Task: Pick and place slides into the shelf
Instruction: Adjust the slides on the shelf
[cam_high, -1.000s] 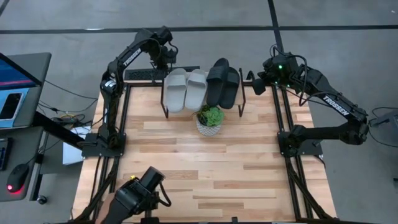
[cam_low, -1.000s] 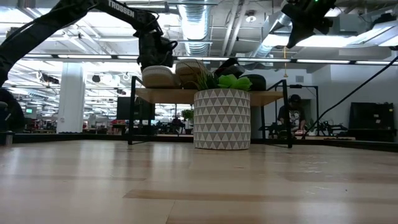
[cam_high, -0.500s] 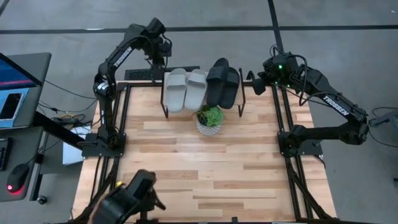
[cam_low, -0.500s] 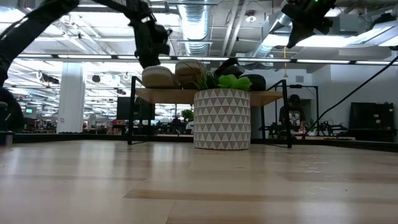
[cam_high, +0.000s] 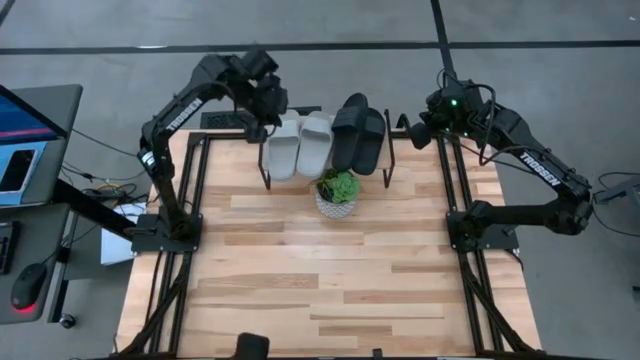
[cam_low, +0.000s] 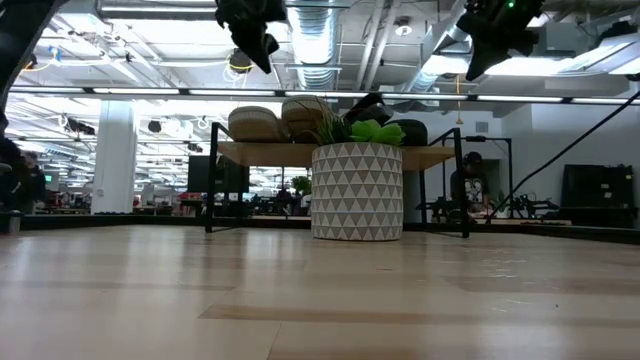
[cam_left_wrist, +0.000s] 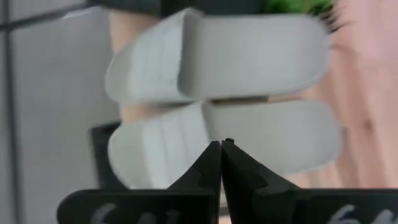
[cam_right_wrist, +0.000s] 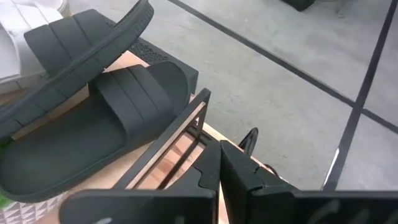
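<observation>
Left gripper (cam_left_wrist: 220, 144), pinched closed, hovers above blurred grey slides (cam_left_wrist: 217, 99).

the small low wooden-topped shelf with thin black legs (cam_high: 392, 150) is set at the far edge of the large wooden plank desk (cam_high: 330, 260). four slides are laid side by side on it: two light grey slides (cam_high: 298, 145) to the left, two black slides (cam_high: 358, 135) to the right, one black slide tilted onto the other. the patterned white plant pot (cam_high: 337, 194) is placed on the desk just in front of the shelf.

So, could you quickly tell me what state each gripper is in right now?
Left gripper: closed, empty, above the light grey slides.
Right gripper: closed, empty.
</observation>
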